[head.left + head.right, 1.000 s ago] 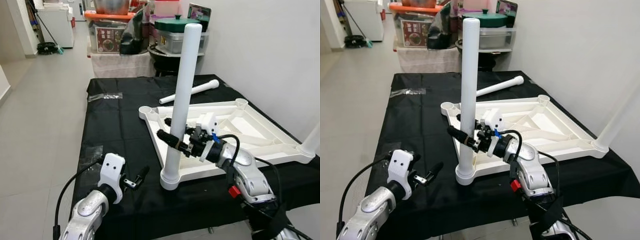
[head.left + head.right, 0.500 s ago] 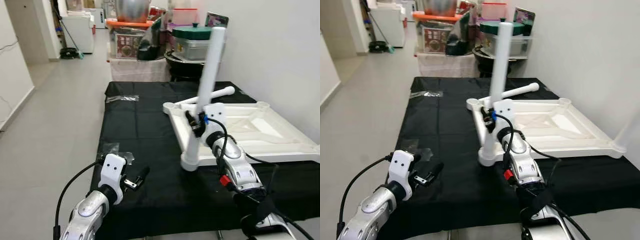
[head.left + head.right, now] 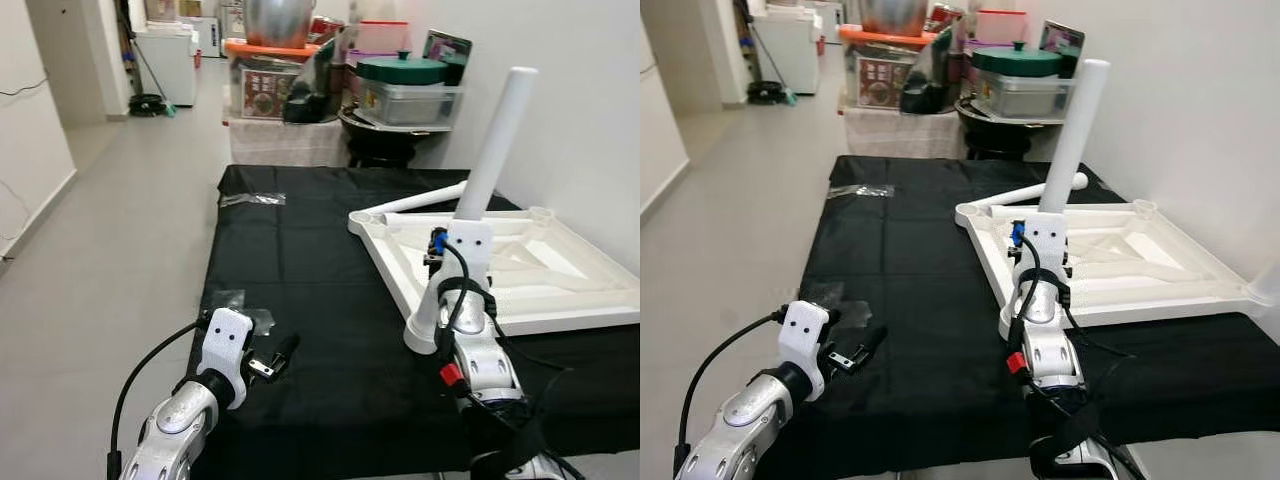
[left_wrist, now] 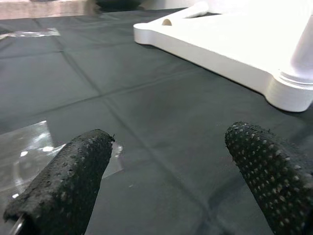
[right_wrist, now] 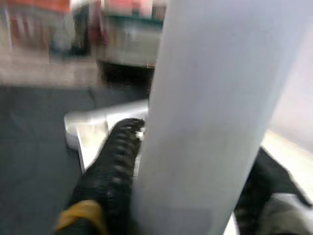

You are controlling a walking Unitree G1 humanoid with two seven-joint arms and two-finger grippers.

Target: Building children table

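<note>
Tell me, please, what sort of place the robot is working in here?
Probably a room in a home that doubles as storage. A black-covered table stands on a tiled floor, holding a white children's table top upside down, and behind it lidded storage boxes and a large metal pot are stacked.

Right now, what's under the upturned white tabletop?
The tabletop lies on a black cloth, with a loose leg behind it. The right gripper clamps the standing leg. What the cloth covers is hidden.
</note>
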